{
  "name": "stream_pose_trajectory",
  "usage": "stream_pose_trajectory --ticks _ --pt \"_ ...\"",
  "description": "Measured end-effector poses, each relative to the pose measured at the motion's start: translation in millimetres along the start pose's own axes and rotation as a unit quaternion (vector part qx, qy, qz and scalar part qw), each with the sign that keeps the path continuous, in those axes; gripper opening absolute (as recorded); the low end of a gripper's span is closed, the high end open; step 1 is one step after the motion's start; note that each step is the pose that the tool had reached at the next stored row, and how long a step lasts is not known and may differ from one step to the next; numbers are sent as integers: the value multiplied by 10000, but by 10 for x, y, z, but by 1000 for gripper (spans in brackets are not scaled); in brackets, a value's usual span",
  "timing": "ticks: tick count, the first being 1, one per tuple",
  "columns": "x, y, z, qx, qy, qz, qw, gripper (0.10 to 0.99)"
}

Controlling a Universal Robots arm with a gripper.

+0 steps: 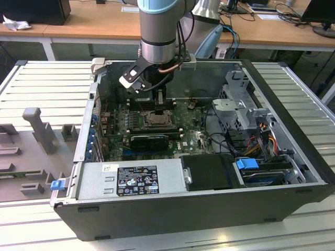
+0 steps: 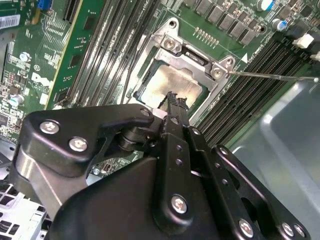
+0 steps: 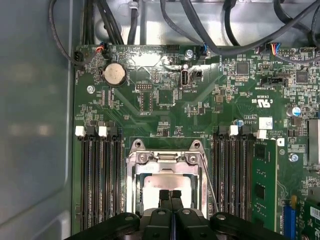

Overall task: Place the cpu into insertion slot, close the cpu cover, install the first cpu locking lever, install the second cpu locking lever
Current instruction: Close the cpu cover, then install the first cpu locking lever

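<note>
Black two-finger gripper: fingers clenched tip to tip, nothing seen between them. The arm comes straight down into the case, with the tips directly above the square, silver-rimmed insertion slot. In both wrist views the tips sit over one edge of the slot's middle. Whether they touch anything below cannot be told.

Small flat square cpu, pale silver-beige, lies seated inside the slot, level with it.

Thin square silver metal cpu cover lies down flat over the slot. The chip shows through the cover's large central window. Two screw heads mark the cover's edge on the side of the slot away from the fingertips.

Thin silver wire locking lever starts at a corner of the slot. It slants outward alongside the slot, across the neighbouring memory slots. Whether it is latched cannot be told.

Long black memory slots run in banks on two opposite sides of the slot, parallel to its edges.

Green circuit board surrounds the slot on all sides. A round silver coin battery sits on it, well apart from the slot. Black cables hang past the board's edge beyond the battery.

Dark open computer case encloses the board. A silver box-shaped power supply lies along one wall, well apart from the slot.
</note>
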State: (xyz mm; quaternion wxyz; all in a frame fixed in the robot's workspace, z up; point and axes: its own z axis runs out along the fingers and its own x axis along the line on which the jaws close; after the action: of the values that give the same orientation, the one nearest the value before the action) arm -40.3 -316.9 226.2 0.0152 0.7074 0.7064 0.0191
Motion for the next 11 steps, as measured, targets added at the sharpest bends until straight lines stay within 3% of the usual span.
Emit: stream_pose_trajectory --ticks 11 --pt "0 -4 -13 0 0 0 10000 106"
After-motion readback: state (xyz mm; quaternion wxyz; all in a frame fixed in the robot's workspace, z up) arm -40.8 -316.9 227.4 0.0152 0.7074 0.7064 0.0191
